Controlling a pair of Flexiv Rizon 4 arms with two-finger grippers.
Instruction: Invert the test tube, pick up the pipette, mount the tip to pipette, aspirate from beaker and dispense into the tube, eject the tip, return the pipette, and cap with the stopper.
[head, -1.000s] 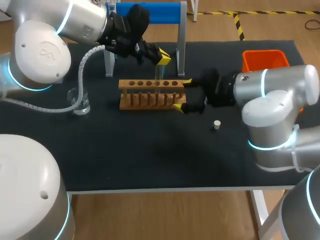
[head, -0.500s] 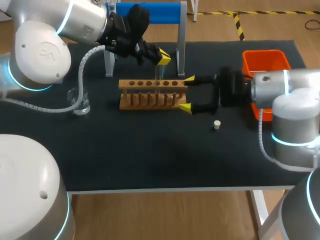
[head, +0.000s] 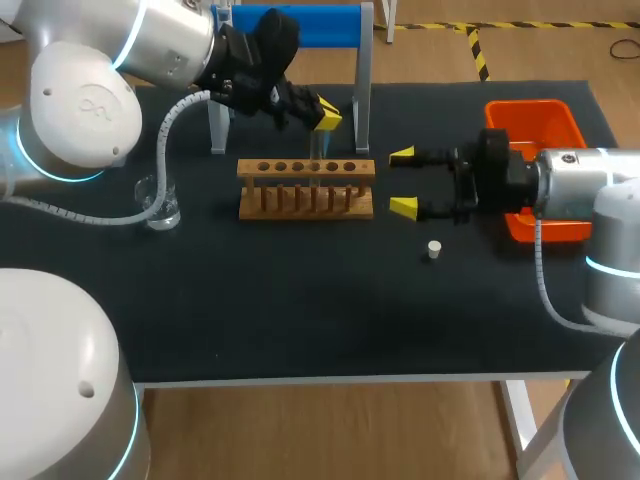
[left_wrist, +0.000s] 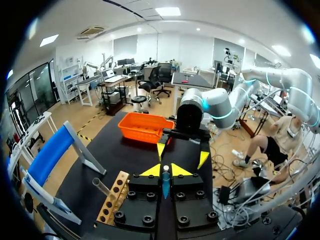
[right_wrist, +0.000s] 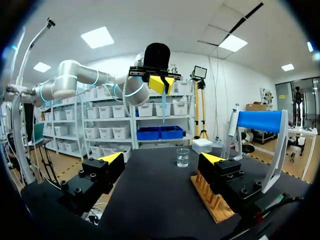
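Blue pipette tip clenched in left gripper above wooden rack; right gripper released.

A: Glassware, count?
B: Test tube: one, as far as these views let me tell. Beaker: one.
A: Fixtures?
B: Wooden rack: one. Blue-topped stand: one. Orange bin: one. Stopper: one.
A: Grippers?
B: Two: left gripper, right gripper. Two yellow-tipped fingers each, four total.
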